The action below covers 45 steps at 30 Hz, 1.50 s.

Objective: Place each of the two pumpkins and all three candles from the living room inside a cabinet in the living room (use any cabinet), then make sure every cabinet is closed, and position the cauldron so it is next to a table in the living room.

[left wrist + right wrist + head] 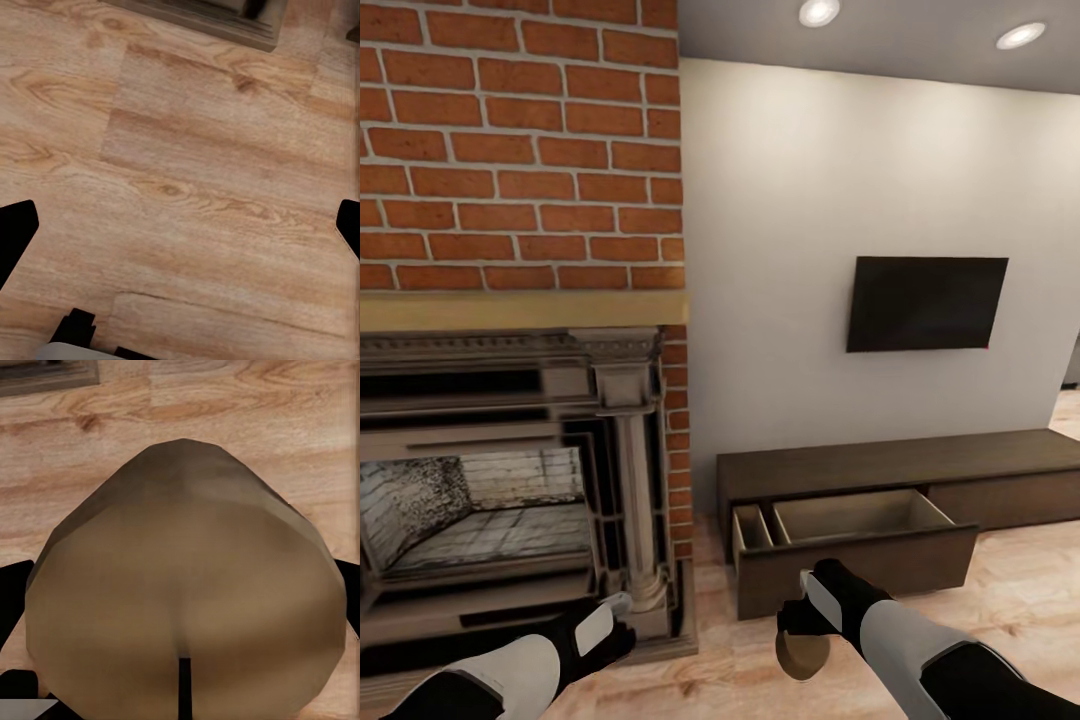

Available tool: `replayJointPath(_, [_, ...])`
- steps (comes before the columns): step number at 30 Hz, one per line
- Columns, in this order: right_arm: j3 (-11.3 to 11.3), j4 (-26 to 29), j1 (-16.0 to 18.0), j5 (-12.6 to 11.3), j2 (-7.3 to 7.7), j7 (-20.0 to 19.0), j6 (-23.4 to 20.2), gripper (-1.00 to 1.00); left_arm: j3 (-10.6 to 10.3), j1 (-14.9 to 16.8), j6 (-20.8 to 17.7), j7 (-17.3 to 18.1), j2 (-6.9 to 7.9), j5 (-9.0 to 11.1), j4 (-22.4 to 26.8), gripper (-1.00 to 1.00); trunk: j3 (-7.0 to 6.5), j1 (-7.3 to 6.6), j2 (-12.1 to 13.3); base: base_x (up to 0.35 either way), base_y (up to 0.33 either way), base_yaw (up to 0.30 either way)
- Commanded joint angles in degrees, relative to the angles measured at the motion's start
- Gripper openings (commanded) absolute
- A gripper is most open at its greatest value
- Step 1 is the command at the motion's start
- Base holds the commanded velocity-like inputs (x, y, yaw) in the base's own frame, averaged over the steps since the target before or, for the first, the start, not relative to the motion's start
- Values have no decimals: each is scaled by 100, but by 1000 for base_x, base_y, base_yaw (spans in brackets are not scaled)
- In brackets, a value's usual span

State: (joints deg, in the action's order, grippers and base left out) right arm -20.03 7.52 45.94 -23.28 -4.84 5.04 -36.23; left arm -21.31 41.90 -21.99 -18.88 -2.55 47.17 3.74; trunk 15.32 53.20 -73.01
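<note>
bright even indoor light, two glowing ceiling spotlights point(819, 12), soft faint shadows, slightly blurry low-detail render

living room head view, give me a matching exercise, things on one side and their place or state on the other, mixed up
Things:
1. cabinet drawer
2. rounded tan object
3. television
4. left gripper

Places or states:
A. mounted on the white wall
B. pulled out, nothing visible inside
C. jaws wide apart above bare wood floor
D. held in the right gripper

Pairs: 1-B, 2-D, 3-A, 4-C
</note>
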Motion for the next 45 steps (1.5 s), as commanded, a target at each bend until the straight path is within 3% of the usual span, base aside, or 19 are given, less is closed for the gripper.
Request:
replayJointPath(1, [-27,13,3,-63,1,48,-23,-100,-48,2,-25,-36,0,56,12,100,8,3,-4,329,-24,0])
replayJointPath(13, [-27,13,3,-63,1,50,-24,-100,-48,2,-18,-37,-102,42,-84,100,8,3,-4,316,-68,0])
replayJointPath(15, [-27,13,3,-63,1,50,-24,-100,-48,2,-16,-37,-141,-137,-121,100,8,3,-4,248,-223,0])
replayJointPath(21, [-27,13,3,-63,1,49,-24,-100,-47,2,-16,-37,-155,-322,-129,100,4,3,-4,243,-235,-95])
replayJointPath(31, [-27,13,3,-63,1,50,-24,-100,-48,3,-16,-37,-166,-345,-137,100,-28,3,-4,234,-264,-250])
replayJointPath(45, [-35,17,3,-63,1,50,-21,-100,-48,2,-16,-37,-167,-343,-137,100,-33,3,-4,222,-281,-25])
